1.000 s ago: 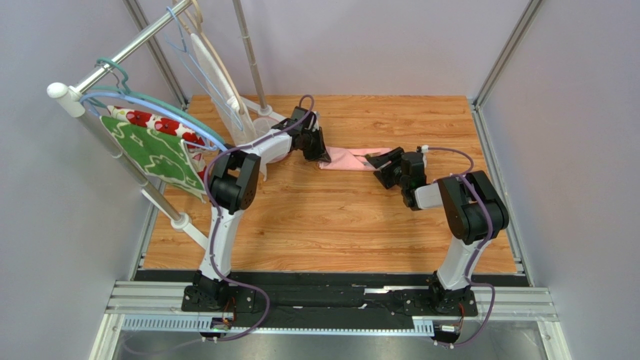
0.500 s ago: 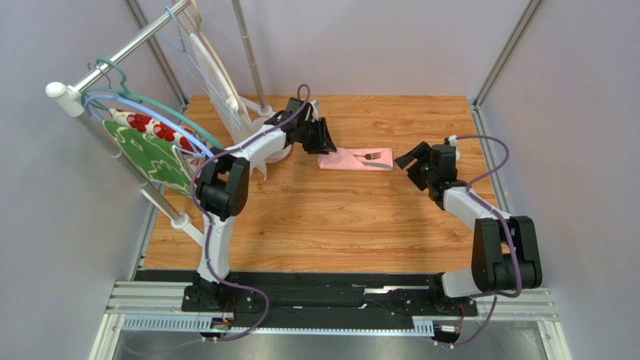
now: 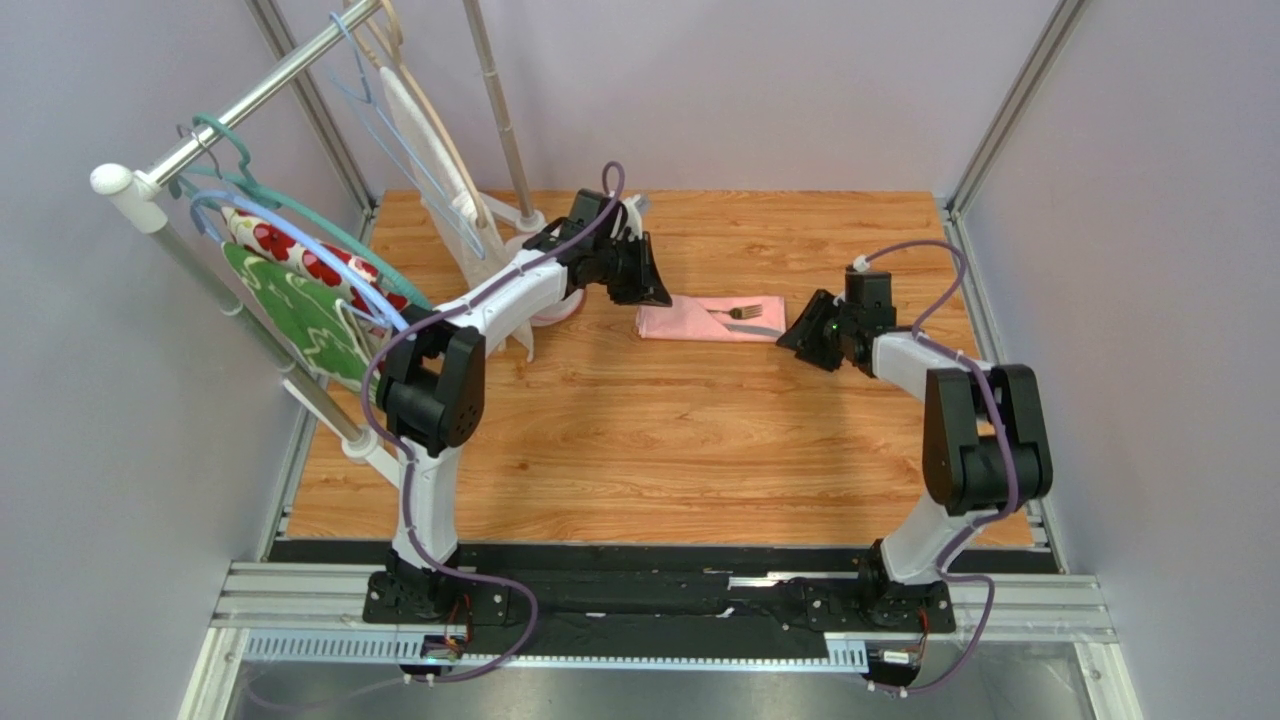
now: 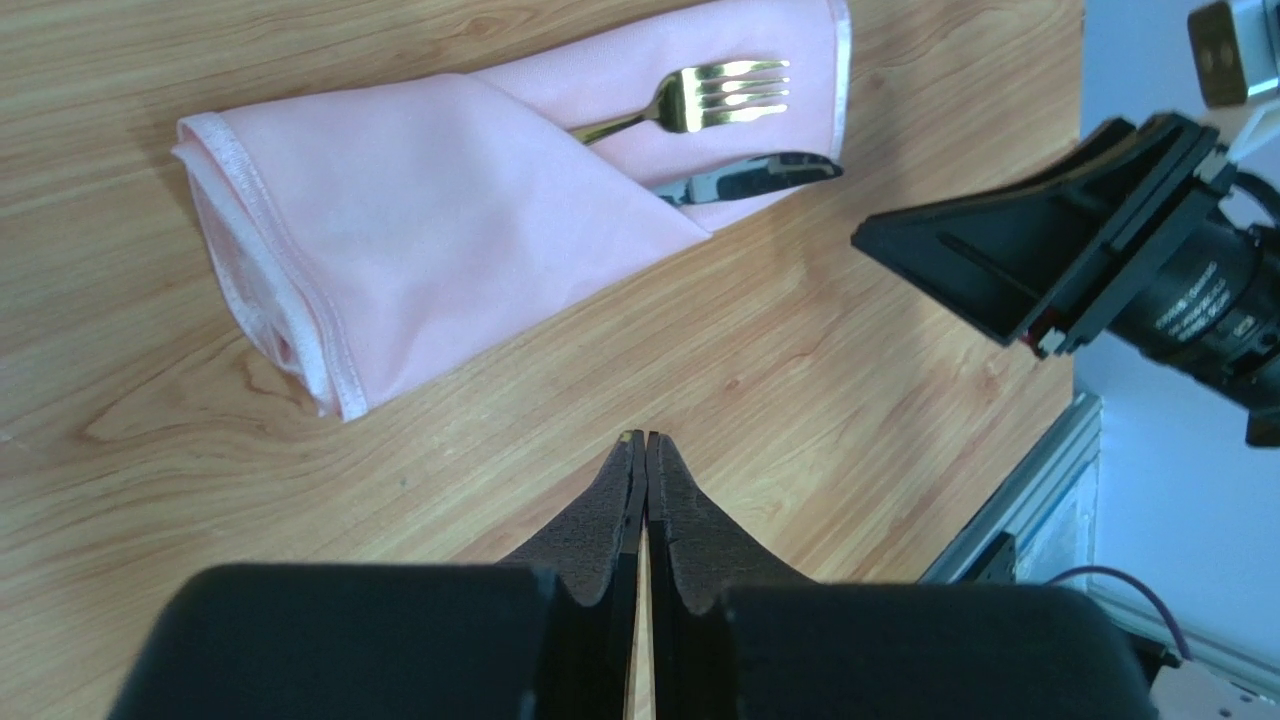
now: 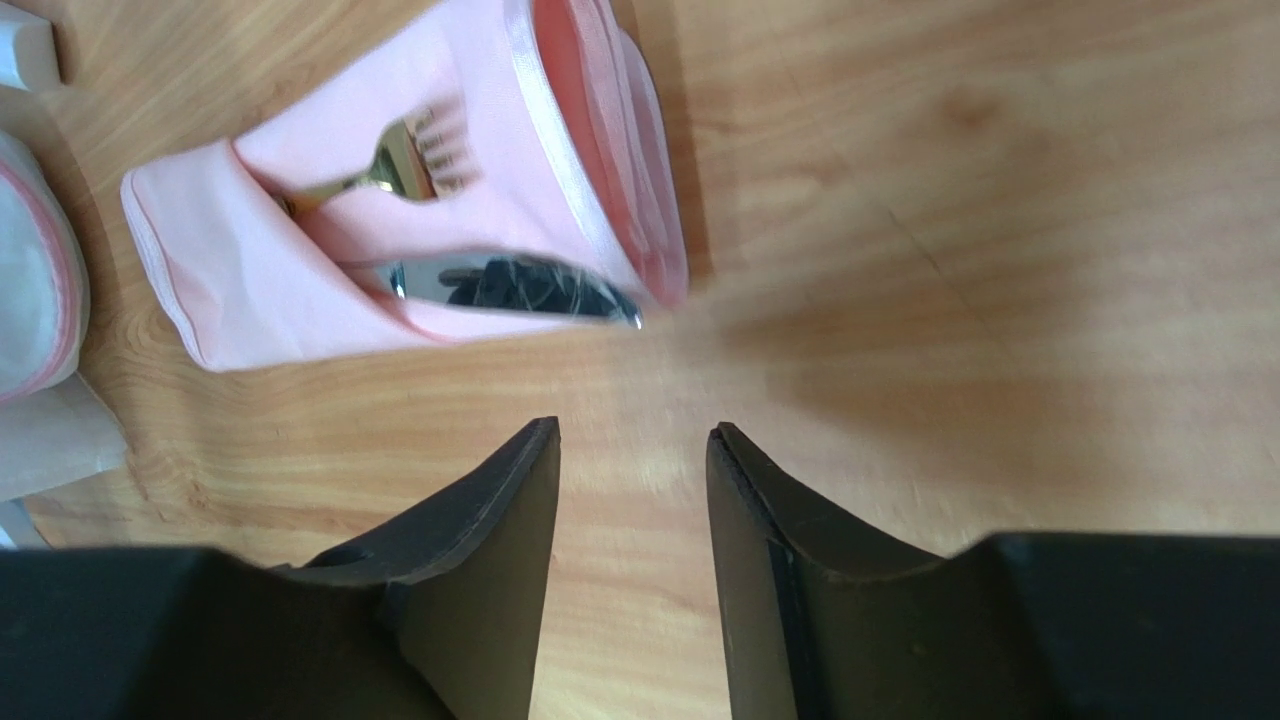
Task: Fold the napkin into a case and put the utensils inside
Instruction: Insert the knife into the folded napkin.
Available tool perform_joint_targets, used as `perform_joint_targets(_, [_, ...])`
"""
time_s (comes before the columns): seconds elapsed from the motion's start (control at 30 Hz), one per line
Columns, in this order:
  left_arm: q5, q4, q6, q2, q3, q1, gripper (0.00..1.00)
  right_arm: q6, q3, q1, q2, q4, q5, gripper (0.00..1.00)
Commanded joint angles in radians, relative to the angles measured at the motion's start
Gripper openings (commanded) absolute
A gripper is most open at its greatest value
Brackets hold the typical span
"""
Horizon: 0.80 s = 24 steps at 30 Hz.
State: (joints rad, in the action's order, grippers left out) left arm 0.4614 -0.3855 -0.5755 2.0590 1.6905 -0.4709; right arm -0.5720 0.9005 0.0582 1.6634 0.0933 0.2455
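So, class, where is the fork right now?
In the top view the fork lies tucked in the folded pink napkin at the far middle of the table, tines poking out beside the knife, between the left gripper and the right gripper.

walls: pale lilac | table: wood-grain top | rack: metal, left, holding hangers

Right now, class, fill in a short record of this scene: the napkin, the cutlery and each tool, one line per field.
napkin: pink, folded into a flat pocket, lying on the wooden table
fork: yellowish, head sticking out of the pocket
silver utensil: beside the fork, tip sticking out
left tool: shut, empty, clear of the napkin
right tool: open, empty, clear of the napkin
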Motion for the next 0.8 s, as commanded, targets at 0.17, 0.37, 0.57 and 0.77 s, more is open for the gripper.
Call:
perform_joint_targets(0.17, [-0.03,-0.078,0.101,0.041,0.043,0.032,0.0,0.076,0.196,0.035,0.165,0.017,0.031,0.45])
perform_joint_targets(0.37, [-0.069,-0.101,0.118,0.102,0.101,0.032,0.0,0.092,0.239,0.054,0.187,0.056,0.0,0.48])
perform_joint_targets(0.57, [-0.064,-0.101,0.114,0.13,0.124,0.031,0.0,0.121,0.262,0.075,0.185,0.14,-0.055,0.49])
perform_joint_targets(0.77, [-0.069,-0.104,0.114,0.158,0.132,0.031,0.0,0.139,0.261,0.075,0.154,0.184,-0.117,0.54])
